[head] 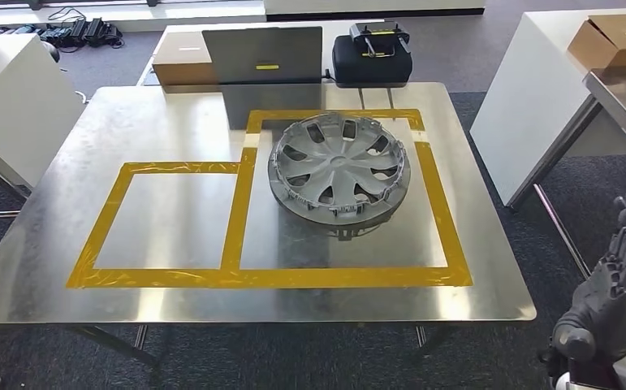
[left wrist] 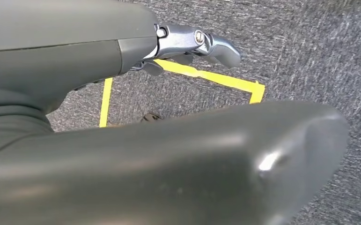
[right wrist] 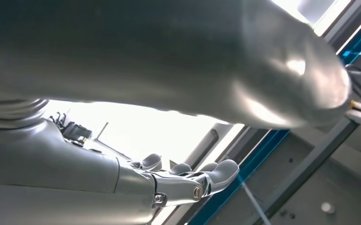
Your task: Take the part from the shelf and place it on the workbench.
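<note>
The wheel cover point(head: 339, 169) lies flat on the workbench point(head: 179, 122), inside the larger yellow tape frame point(head: 442, 213) — the placing looks done. The right hand point(head: 618, 280) is beside the bench, holding nothing, fingers apart; the left hand point(left wrist: 187, 44) hangs over carpet, also empty — little seems left.

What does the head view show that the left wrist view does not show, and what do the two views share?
The head view alone shows the silver wheel cover lying inside the larger yellow-taped rectangle on the metal workbench, the cardboard box and black case behind it, and the right hand raised beside the table, holding nothing. The left wrist view alone shows the left hand over grey carpet with a yellow tape outline on it. Both share grey carpet flooring and yellow tape markings.
</note>
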Robot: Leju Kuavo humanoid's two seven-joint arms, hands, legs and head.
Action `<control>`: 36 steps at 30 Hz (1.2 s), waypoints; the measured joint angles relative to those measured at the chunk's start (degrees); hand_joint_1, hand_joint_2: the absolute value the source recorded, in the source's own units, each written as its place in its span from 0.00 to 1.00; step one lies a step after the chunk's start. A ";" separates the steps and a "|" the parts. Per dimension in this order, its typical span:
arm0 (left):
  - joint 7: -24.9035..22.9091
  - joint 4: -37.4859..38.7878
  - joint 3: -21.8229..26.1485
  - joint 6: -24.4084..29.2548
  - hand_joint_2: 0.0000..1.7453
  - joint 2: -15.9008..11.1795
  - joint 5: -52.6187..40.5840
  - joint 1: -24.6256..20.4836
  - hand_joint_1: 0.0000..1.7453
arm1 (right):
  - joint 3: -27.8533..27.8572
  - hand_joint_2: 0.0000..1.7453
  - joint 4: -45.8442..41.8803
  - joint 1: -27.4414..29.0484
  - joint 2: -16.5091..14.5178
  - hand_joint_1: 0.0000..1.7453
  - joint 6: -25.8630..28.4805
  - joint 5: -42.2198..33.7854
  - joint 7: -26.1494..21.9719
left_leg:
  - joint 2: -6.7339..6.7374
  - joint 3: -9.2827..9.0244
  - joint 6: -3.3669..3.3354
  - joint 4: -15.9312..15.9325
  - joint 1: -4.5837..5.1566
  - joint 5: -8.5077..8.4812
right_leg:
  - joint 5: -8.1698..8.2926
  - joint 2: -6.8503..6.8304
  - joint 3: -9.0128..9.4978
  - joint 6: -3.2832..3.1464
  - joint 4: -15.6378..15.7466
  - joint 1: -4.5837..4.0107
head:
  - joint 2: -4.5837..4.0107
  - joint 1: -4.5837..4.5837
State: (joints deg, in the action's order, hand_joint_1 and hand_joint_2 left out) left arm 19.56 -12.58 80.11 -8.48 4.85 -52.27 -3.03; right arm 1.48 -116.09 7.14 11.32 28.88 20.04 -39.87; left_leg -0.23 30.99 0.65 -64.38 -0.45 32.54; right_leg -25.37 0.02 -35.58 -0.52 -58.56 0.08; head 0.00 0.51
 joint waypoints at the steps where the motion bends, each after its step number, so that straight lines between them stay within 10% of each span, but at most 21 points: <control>1: 0.01 0.00 0.00 0.01 0.00 -0.10 -0.03 -0.07 0.00 | -0.21 0.00 -0.02 0.12 0.22 0.00 0.27 -0.13 0.02 | 0.03 -2.25 -0.37 3.39 0.27 -0.61 | 0.37 0.00 -0.19 0.22 -0.01 -0.07 | 0.00 -0.03; 6: 0.01 0.01 -0.01 0.04 0.00 -0.33 -0.52 -0.08 0.00 | -1.52 0.00 -0.06 0.55 1.50 0.00 1.19 -0.31 0.01 | 0.28 -3.07 -2.09 7.06 0.67 -2.05 | 0.84 -0.01 -0.60 1.91 -0.33 0.18 | 0.00 -0.05; 11: -0.03 0.02 -0.01 0.04 0.00 -0.34 -0.92 -0.01 0.00 | -2.25 0.00 0.07 0.89 2.22 0.00 1.07 -0.30 0.03 | 0.61 0.37 -2.94 7.08 0.44 -4.94 | -9.98 0.06 -4.18 3.30 -14.05 0.61 | 0.00 -0.58; 13: -0.19 0.04 -0.01 0.09 0.00 -0.33 -0.97 -0.02 0.00 | -2.52 0.00 0.22 0.89 2.24 0.00 0.53 -0.33 0.04 | 0.67 1.84 -2.74 6.80 0.41 -5.97 | -8.51 0.05 -2.06 3.50 -13.96 0.74 | 0.00 -0.63; 16: -0.47 0.10 -0.01 0.16 0.00 -0.30 -1.02 -0.07 0.00 | -2.70 0.00 0.47 0.86 2.24 0.00 -0.77 -0.72 0.05 | 0.66 3.51 -2.03 6.08 0.41 -7.15 | -5.81 0.06 6.19 3.03 -3.04 0.72 | 0.00 -0.73; 18: -0.52 0.10 -0.01 0.17 0.00 -0.30 -1.08 -0.08 0.00 | -2.72 0.00 0.58 0.94 2.24 0.00 -1.38 -1.09 0.04 | 0.63 3.95 -1.31 5.84 0.46 -7.85 | -6.20 0.12 8.50 2.16 1.03 0.39 | 0.00 -0.74; 21: -0.49 0.11 -0.01 0.17 0.00 -0.31 -1.66 0.00 0.00 | -2.67 0.00 0.66 1.58 2.24 0.00 -2.04 -1.69 0.04 | 0.56 4.28 -0.19 5.88 0.29 -8.41 | -5.19 0.00 7.80 0.75 1.43 0.25 | 0.00 -0.70; 26: -0.03 0.21 -0.01 0.17 0.00 -0.32 -1.99 0.08 0.00 | -2.47 0.00 0.64 4.24 2.24 0.00 -2.33 -3.54 0.05 | 0.44 7.78 0.79 -6.83 0.04 2.29 | -2.20 -0.24 4.42 -0.34 1.55 0.43 | 0.00 -0.22; 28: 0.14 0.21 -0.01 0.12 0.00 -0.34 -2.04 0.09 0.00 | -2.09 0.00 0.62 5.38 2.24 0.00 -2.48 -4.63 0.04 | 0.45 6.80 0.85 -9.20 0.02 1.96 | -1.05 -0.25 2.68 -0.15 1.28 0.43 | 0.00 -0.14; 32: 0.30 0.18 -0.01 -0.04 0.00 -0.48 -2.29 -0.09 0.00 | -1.20 0.00 0.44 6.83 2.23 0.00 -4.23 -6.33 0.02 | 0.34 -3.18 0.18 3.87 0.10 -1.25 | 0.82 -0.21 0.23 0.80 0.62 0.35 | 0.00 -0.04; 36: 0.33 0.17 -0.01 -0.40 0.00 -0.63 -2.80 -0.10 0.00 | -0.45 0.00 0.44 7.10 1.98 0.00 -8.24 -7.30 0.01 | 0.32 -3.93 -1.62 7.10 0.45 -1.43 | 2.15 -0.13 -0.21 2.27 0.66 0.43 | 0.00 -0.07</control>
State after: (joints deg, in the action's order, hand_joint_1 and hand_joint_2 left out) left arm 19.90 -12.41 80.11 -8.88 4.21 -55.07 -3.13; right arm 1.03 -115.65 14.25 13.30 20.64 12.74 -39.86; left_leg 0.08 27.06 -0.97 -57.28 0.00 31.11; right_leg -23.22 -0.11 -35.79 1.75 -57.90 0.51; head 0.00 0.44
